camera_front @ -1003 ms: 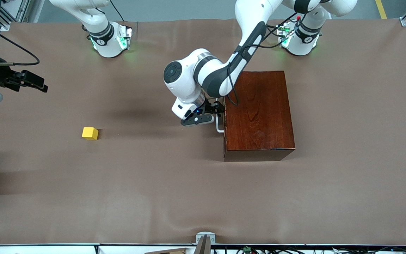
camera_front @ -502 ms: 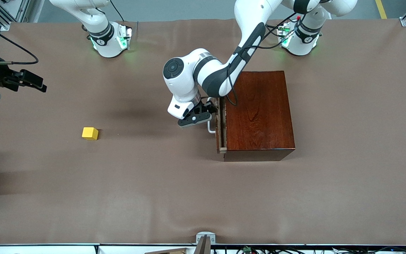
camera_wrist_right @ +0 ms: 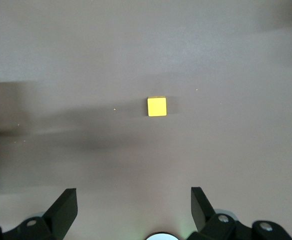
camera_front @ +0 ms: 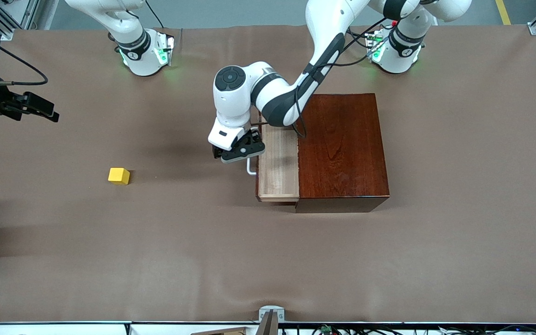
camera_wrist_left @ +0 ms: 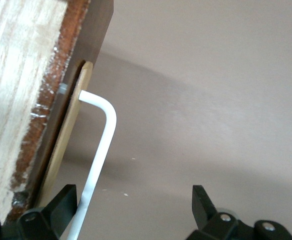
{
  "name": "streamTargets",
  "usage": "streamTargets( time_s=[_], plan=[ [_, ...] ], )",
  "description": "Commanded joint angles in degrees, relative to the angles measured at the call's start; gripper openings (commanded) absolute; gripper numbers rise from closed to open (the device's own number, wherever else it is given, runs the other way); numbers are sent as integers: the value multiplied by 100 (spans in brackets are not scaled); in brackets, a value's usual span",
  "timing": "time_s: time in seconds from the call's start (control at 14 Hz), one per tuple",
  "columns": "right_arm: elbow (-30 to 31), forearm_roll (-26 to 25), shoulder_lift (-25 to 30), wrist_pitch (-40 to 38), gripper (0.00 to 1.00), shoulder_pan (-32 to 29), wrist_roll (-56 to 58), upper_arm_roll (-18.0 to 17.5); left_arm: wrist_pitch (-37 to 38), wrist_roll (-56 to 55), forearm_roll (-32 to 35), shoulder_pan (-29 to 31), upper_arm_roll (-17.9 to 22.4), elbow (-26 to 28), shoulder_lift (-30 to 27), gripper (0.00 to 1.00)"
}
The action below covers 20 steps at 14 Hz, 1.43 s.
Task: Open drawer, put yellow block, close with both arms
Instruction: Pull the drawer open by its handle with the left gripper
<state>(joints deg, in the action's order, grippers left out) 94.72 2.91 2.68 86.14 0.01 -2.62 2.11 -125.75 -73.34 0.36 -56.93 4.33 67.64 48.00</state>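
Drawer (camera_front: 277, 163) now pulled well out of the box (camera_front: 342, 149) — left gripper (camera_front: 237, 151) at its handle (camera_wrist_left: 98, 155), jaws apart (hooked, not clamped). Yellow block (camera_front: 119, 176) lies toward the right arm's end; right gripper (camera_front: 35, 108), open, is nearer — block directly ahead of its jaws.

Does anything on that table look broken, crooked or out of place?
Nothing stands out. The drawer is pulled out of the dark wooden box squarely, and the yellow block sits flat on the brown table cover.
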Motion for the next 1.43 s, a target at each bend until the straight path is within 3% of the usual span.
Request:
streamTargets(
  time_s=[0.0, 0.43, 0.57, 0.93, 1.36],
  plan=[
    [-94, -18, -30, -54, 100, -124, 16, -61, -572, -391, -133, -38, -161, -242, 192, 100],
    [-103, -27, -144, -45, 100, -212, 16, -61, -820, -726, -133, -29, -240, -216, 69, 100],
    [-112, -27, -188, -10, 100, -256, 7, -61, -312, -700, -116, 32, -135, -216, -141, 100],
    [-112, 34, -390, 130, 100, -239, -2, -70, 620, -315, -63, 172, 279, -181, -1265, 100],
    [-59, 61, -1084, 534, 100, -274, -11, -61, 2464, 1599, -45, 1454, 287, 30, -2619, 100]
  ],
)
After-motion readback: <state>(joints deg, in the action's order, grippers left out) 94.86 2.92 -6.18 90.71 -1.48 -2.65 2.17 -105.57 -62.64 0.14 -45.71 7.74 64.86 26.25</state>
